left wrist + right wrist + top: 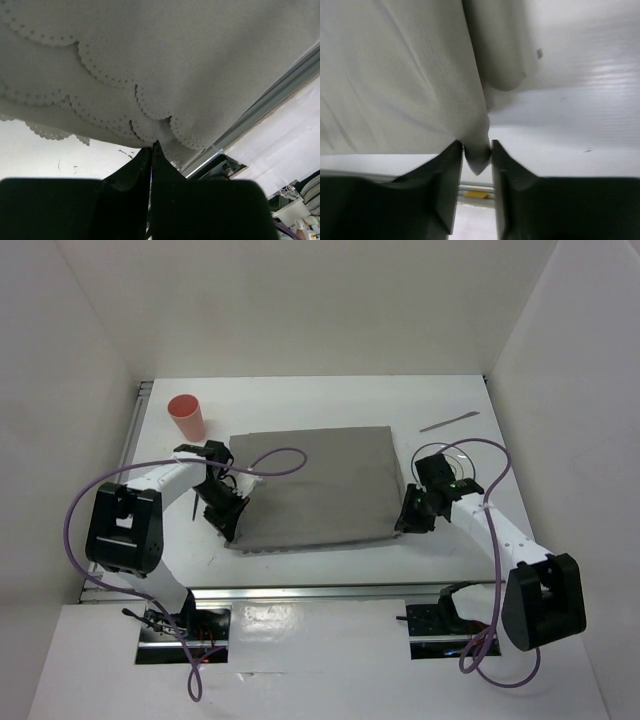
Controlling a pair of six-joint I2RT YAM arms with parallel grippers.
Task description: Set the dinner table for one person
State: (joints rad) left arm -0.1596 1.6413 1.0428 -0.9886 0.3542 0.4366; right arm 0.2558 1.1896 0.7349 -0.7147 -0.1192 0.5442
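Filling most of the overhead view, the dinner table (330,400) is a plain white top with silver rails (300,592) along its left and near edges. A grey cloth mat (310,485) lies on the middle of it, its long sides running left to right, and it is far smaller than the table.

Both arms reach in from the near edge to the mat's near corners. At the near-left corner, the left gripper (151,150) has its fingers pressed together on the mat's scalloped, perforated hem, which bunches in overlapping folds just above the tips. At the near-right corner, the right gripper (477,149) has its fingers a little apart, and the tip of the mat's corner sits in the gap between them.

A pink cup (186,416) stands upright at the far left, well apart from the mat. A slim silver utensil (448,421) lies at the far right; its kind is too small to tell.
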